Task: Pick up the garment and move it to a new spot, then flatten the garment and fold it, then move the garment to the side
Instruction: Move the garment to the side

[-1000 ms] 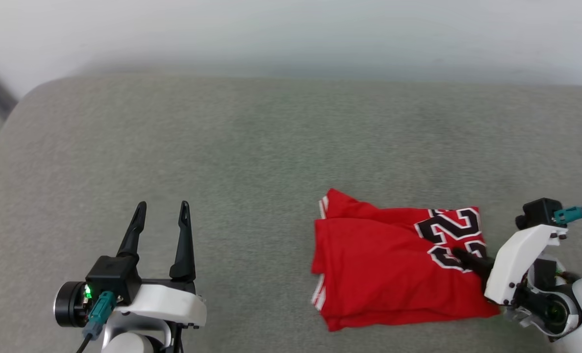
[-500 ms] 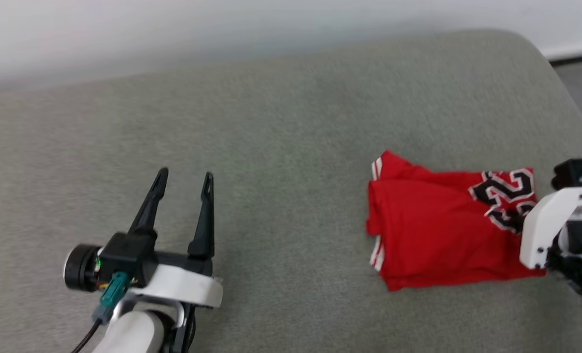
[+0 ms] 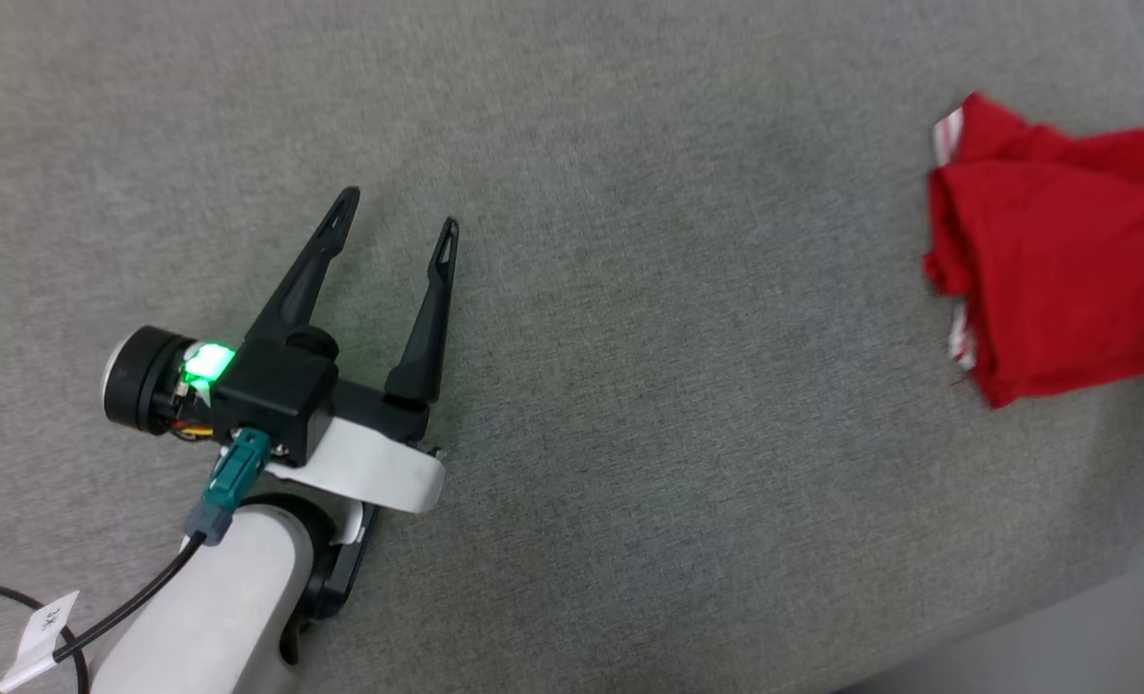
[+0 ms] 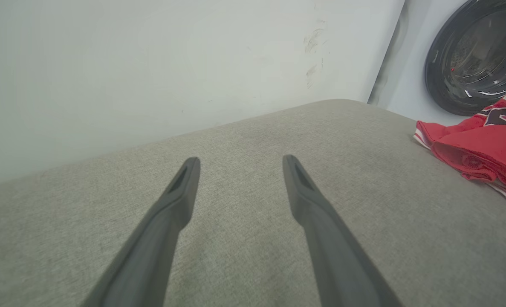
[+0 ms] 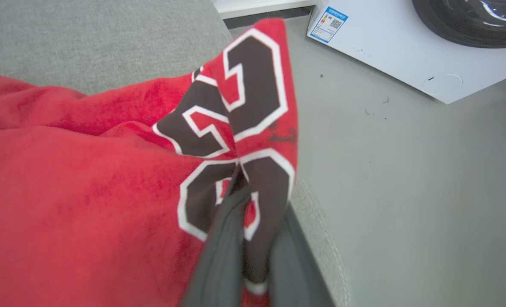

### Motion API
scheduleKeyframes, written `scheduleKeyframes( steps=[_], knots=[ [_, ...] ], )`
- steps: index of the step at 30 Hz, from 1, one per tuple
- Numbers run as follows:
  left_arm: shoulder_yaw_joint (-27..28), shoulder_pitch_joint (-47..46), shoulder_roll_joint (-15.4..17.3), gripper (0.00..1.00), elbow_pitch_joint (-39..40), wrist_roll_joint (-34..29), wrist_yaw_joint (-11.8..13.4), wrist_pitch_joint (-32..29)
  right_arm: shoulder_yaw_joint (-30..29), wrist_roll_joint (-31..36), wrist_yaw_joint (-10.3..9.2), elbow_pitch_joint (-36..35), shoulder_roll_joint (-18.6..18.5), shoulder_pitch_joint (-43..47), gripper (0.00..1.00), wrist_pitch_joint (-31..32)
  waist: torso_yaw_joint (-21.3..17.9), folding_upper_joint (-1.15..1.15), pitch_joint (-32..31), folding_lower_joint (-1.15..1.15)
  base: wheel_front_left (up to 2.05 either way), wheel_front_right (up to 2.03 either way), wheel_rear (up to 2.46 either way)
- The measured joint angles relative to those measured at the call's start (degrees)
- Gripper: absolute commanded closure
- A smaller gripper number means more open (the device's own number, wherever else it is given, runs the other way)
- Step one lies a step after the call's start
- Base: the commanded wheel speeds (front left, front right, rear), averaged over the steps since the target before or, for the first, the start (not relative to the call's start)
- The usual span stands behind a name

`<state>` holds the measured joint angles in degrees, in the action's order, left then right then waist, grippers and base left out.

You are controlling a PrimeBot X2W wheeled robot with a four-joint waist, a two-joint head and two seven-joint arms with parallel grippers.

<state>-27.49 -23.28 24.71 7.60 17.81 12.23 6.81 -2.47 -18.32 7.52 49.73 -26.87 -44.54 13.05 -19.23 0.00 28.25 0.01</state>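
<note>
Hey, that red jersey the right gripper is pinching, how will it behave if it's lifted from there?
Probably floppy: the garment drapes in soft folds where the right gripper pinches it. Likely light: the thin fabric bunches between the shut jaws. Its loose folded layers may shift apart if dragged over the cushion.

garment (image 3: 1053, 251) — cut by head view's right edge | right jaws — tips under fabric

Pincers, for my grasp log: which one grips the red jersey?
The right pincer, closed on the red jersey at its numbers; the left pincer hangs open over the grey cushion, apart from it.
</note>
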Motion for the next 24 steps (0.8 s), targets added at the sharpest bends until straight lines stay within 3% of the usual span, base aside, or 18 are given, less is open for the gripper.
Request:
scheduleKeyframes(
  steps=[7, 8, 9, 18, 24],
  knots=[
    [-0.54, -2.77, 0.54, 0.00, 1.55, -1.03, -0.41, -1.65, -7.02, 4.22, 0.00, 4.41, -0.19, -5.60, 1.00, -11.95, 0.14, 0.00, 5.34, 0.00, 0.00, 0.00, 0.00],
    [-0.51, -3.04, 0.68, 0.00, 1.71, -1.05, -0.41, -1.77, -7.90, 4.78, 0.00, 5.63, 0.03, -6.00, 0.64, -12.89, 0.30, 0.00, 5.86, 0.00, 0.00, 0.00, 0.00],
    [-0.54, -3.18, 0.82, 0.00, 1.81, -1.18, -0.43, -1.97, -8.77, 5.81, 0.00, 7.01, 0.20, -6.17, 0.00, -13.52, 0.50, 0.00, 6.33, 0.00, 0.00, 0.00, 0.00],
    [-0.33, -2.93, 0.68, 0.00, 1.04, -0.59, 0.18, -1.14, -16.45, 12.07, -0.01, 14.00, 1.01, -7.14, 0.00, -23.92, 2.10, 0.00, 6.29, 0.00, 0.00, 0.00, 0.00],
    [0.41, 2.71, -1.75, 0.00, -2.19, 2.76, 1.96, 3.01, -13.72, 12.69, -0.01, 10.28, 2.05, -5.13, 0.00, -27.47, 2.38, 0.00, 0.28, 0.00, 0.00, 0.00, 0.00]
  ],
)
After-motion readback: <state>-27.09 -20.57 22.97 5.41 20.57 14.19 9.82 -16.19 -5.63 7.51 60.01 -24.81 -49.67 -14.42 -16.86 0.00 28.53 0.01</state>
